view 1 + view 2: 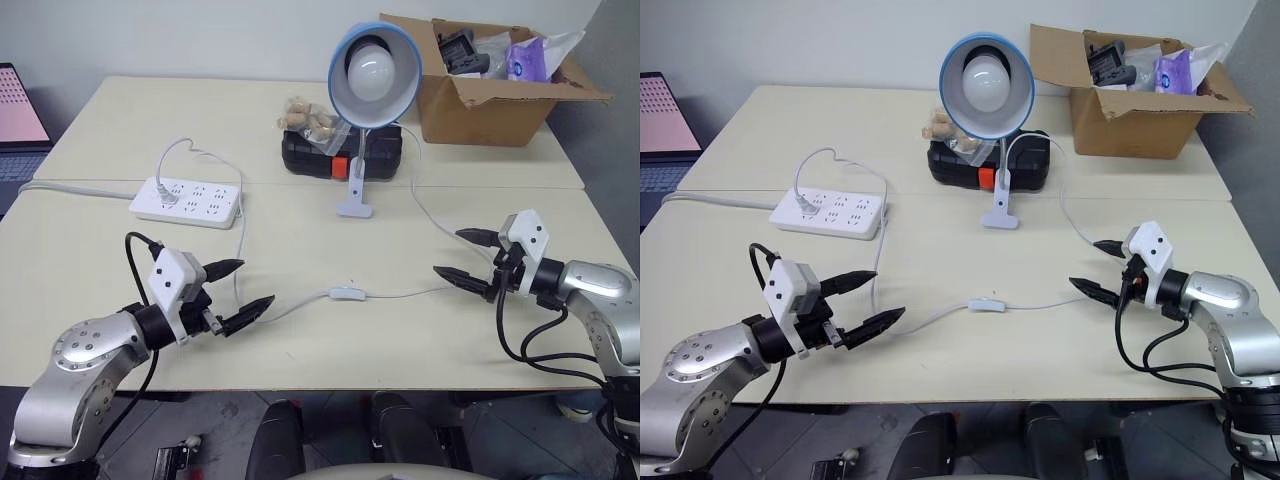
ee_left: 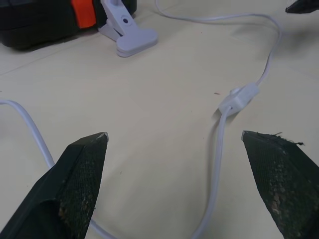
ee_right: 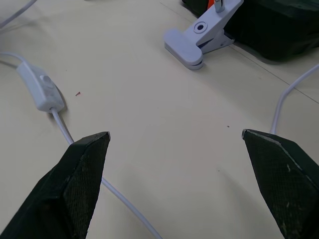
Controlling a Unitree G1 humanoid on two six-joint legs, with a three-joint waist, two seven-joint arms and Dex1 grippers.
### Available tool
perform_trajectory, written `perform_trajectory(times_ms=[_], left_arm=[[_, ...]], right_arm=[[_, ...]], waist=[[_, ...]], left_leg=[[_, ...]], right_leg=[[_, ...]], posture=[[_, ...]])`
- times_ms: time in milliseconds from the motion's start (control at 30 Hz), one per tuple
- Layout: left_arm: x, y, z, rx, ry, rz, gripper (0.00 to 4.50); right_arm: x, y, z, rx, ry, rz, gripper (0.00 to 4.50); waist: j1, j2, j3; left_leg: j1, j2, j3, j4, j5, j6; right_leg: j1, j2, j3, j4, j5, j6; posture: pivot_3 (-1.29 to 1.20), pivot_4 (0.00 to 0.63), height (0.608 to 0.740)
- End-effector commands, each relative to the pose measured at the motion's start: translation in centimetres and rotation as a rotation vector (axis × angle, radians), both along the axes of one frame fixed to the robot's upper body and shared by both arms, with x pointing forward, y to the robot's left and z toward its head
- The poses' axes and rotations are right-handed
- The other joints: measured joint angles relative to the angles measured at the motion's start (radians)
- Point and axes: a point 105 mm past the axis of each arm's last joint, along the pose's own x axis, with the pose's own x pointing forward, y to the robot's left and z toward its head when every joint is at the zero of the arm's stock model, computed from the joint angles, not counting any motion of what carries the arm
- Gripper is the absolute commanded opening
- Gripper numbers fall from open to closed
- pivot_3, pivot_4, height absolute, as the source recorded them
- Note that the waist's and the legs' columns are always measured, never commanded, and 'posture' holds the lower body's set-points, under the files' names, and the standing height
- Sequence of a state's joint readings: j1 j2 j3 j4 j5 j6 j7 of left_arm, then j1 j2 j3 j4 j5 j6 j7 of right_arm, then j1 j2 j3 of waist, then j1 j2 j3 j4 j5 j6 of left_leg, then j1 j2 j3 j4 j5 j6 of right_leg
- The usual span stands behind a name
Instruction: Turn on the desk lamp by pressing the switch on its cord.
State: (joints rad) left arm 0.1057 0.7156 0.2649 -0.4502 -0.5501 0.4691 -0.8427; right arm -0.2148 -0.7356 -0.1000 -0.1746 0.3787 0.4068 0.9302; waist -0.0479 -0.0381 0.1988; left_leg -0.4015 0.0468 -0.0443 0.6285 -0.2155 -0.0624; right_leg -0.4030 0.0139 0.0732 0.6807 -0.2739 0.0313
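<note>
Switch (image 1: 347, 294) lies near table's (image 1: 120, 260) front edge, btwn my left gripper (image 1: 235, 292) & right gripper (image 1: 470, 258); both jaws spread wide, empty, ready to press. Lamp (image 1: 372, 72) looks unlit.

Laptop (image 1: 20, 120) cut by edge; box contents (image 1: 490, 52) perhaps indistinct.

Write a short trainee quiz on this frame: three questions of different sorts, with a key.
1. True or false: the desk lamp is lit.
2. Between which two things does the switch lie on the table?
3. The cord's plug sits in: A) the power strip B) the cardboard box C) the black case

Key
1. False; the bulb looks unlit.
2. The left end effector and the right end effector, both open.
3. A
</note>
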Motion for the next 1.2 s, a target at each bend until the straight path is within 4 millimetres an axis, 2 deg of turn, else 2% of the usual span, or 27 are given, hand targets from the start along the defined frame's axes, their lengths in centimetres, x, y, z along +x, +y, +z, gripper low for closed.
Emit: perform_trajectory(times_ms=[33, 233, 333, 500, 667, 833, 967, 1200], left_arm=[[0.2, -0.6, 0.5, -0.012, -0.013, -0.050, 4.50], [1.4, -3.0, -0.9, -0.053, 0.063, -0.115, 4.50], [1.9, -4.9, -1.5, -0.148, 0.169, -0.172, 4.50], [4.1, -7.3, -1.7, -0.301, 0.328, -0.196, 4.50], [5.2, -9.3, -2.3, -0.373, 0.516, -0.237, 4.50], [5.2, -9.9, -2.7, -0.384, 0.642, -0.263, 4.50], [4.3, -9.9, -3.0, -0.347, 0.722, -0.304, 4.50], [4.3, -10.4, -3.3, -0.338, 0.754, -0.328, 4.50]], right_arm=[[-1.1, 0.4, 1.7, 0.007, -0.039, 0.041, 4.47], [-2.9, 1.4, 1.7, -0.066, -0.044, 0.082, 4.47], [-3.4, 2.1, 2.1, -0.105, -0.054, 0.078, 4.47], [-3.9, 3.2, 2.8, -0.141, -0.047, 0.071, 4.47], [-4.5, 4.2, 3.2, -0.161, -0.053, 0.104, 4.47], [-4.9, 4.2, 3.2, -0.180, -0.058, 0.108, 4.47], [-5.2, 4.1, 3.1, -0.188, -0.055, 0.105, 4.47], [-5.4, 4.1, 3.1, -0.192, -0.057, 0.103, 4.47]], waist=[[0.000, 0.000, 0.000], [0.007, 0.000, 0.000], [0.010, 0.000, 0.000], [0.014, 0.000, 0.000], [0.014, 0.000, 0.000], [0.014, 0.000, 0.000], [0.014, 0.000, 0.000], [0.015, 0.000, 0.000]], left_leg=[[0.000, 0.000, 0.000, 0.000, 0.000, 0.000], [-0.001, 0.000, 0.000, 0.000, 0.000, 0.000], [0.000, 0.000, 0.000, 0.001, 0.000, 0.000], [-0.001, 0.000, -0.001, 0.001, 0.000, 0.000], [-0.001, 0.000, -0.002, 0.001, 0.000, 0.000], [-0.002, -0.001, -0.002, 0.001, 0.000, 0.000], [-0.002, -0.001, -0.003, 0.001, 0.000, 0.000], [-0.002, -0.001, -0.003, 0.001, 0.000, 0.000]], right_leg=[[0.000, 0.000, 0.000, 0.000, 0.000, 0.000], [0.000, 0.000, 0.000, 0.000, 0.000, 0.001], [0.000, 0.000, 0.000, 0.000, 0.001, 0.002], [0.000, 0.001, 0.000, 0.000, 0.002, 0.003], [0.000, 0.001, 0.000, 0.000, 0.002, 0.003], [0.000, 0.001, -0.001, -0.001, 0.002, 0.003], [0.000, 0.001, -0.001, 0.000, 0.002, 0.003], [0.000, 0.001, -0.001, 0.000, 0.002, 0.003]], posture=[[0.00, 0.150, 0.740], [0.00, 0.150, 0.740], [0.00, 0.150, 0.740], [0.00, 0.150, 0.740], [0.00, 0.150, 0.740], [0.00, 0.150, 0.740], [0.00, 0.150, 0.740], [0.00, 0.150, 0.740]])
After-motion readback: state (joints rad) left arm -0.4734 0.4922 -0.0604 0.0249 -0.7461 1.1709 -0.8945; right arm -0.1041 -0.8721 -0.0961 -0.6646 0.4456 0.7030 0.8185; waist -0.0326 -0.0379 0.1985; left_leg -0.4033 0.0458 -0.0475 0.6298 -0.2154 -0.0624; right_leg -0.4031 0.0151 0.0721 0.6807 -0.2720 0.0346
